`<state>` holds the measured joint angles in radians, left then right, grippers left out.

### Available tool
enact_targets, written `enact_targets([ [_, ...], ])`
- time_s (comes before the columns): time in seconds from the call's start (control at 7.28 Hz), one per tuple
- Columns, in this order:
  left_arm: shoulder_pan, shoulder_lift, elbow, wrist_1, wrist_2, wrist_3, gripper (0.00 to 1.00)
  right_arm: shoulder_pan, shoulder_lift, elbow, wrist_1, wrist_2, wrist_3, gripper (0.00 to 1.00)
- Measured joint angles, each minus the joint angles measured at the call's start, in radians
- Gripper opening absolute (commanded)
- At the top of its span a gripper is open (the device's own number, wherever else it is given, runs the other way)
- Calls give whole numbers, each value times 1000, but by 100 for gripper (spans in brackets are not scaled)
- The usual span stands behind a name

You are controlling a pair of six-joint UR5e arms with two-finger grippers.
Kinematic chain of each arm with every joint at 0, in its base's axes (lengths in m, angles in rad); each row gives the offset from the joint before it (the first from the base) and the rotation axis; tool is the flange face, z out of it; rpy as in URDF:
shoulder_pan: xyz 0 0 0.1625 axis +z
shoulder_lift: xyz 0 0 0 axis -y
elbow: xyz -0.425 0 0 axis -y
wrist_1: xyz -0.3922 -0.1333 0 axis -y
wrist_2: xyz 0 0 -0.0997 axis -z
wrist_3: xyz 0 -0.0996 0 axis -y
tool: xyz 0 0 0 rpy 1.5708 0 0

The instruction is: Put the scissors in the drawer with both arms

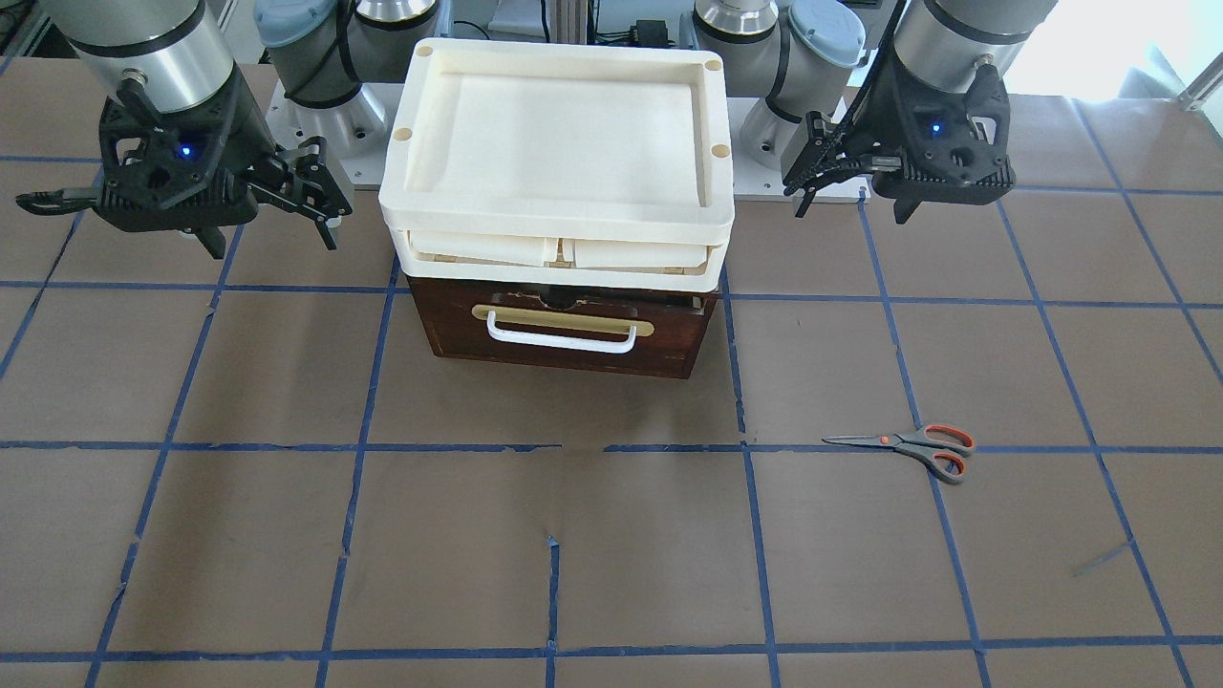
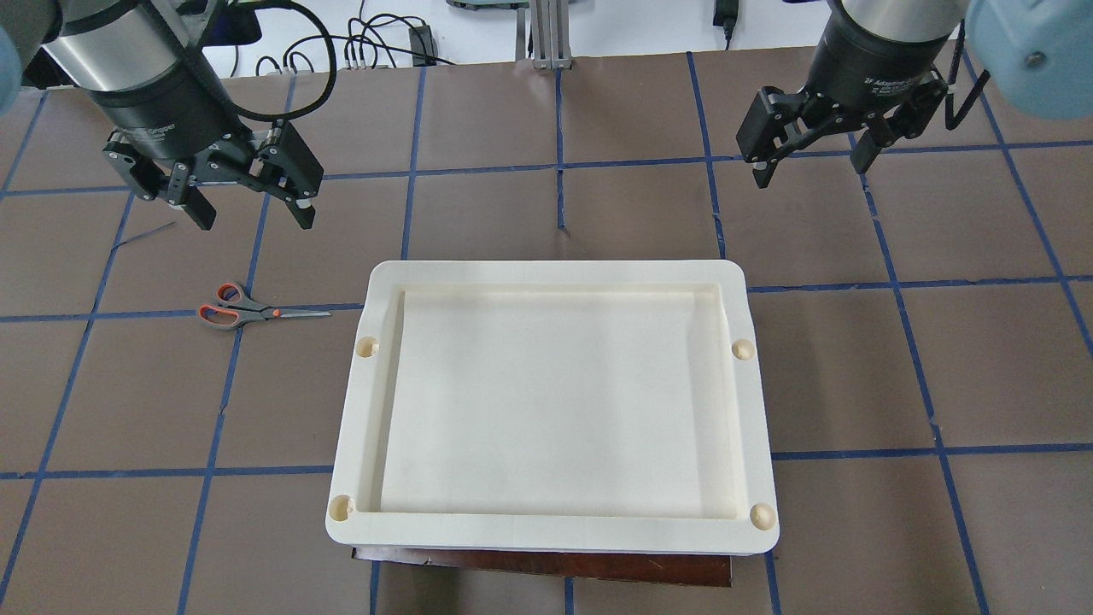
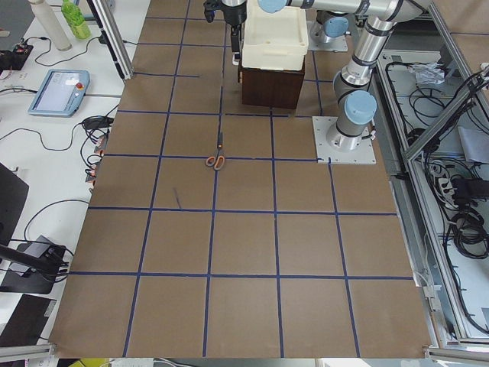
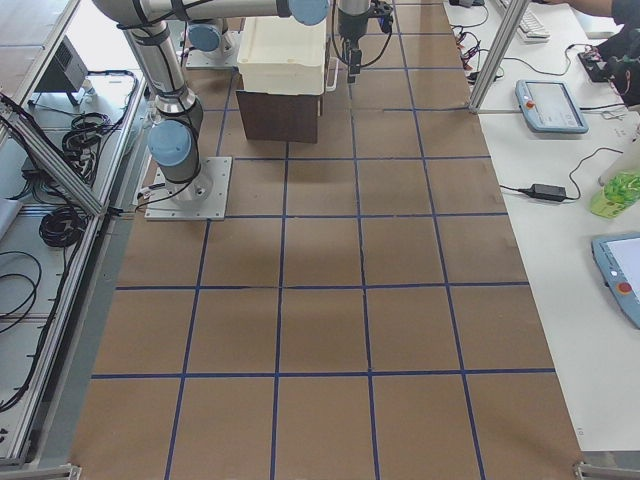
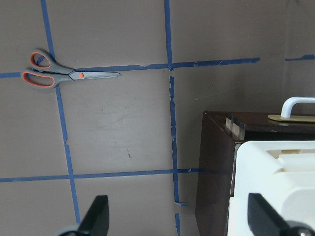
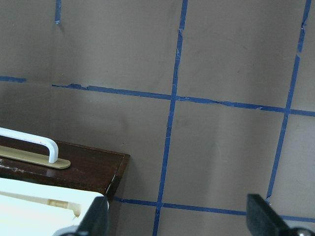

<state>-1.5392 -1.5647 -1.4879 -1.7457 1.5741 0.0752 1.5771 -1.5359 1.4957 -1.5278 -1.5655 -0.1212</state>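
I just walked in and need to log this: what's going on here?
Nothing is being handled yet. The scissors lie flat on the table on the robot's left side. The drawer under the cream trays looks shut. The left gripper and the right gripper hang open and empty above the table.

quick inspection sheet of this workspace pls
surface: brown table with blue tape grid, tape torn in places.
job's things: small grey-bladed scissors with orange-lined handles flat on table, left arm's side; dark brown wooden drawer shut.
clutter: stacked cream plastic trays atop the drawer box.
tools: left tool open, empty; right tool open, empty.
cables: black cable bundles behind the robot base.
surroundings: blue-edged tablet pendant and green bottle on side bench.
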Motion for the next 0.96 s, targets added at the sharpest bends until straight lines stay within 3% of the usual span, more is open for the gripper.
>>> enact_targets([
  [0.96, 6, 30, -34, 4, 1, 61, 100, 8, 3, -11, 2, 12, 4, 100],
])
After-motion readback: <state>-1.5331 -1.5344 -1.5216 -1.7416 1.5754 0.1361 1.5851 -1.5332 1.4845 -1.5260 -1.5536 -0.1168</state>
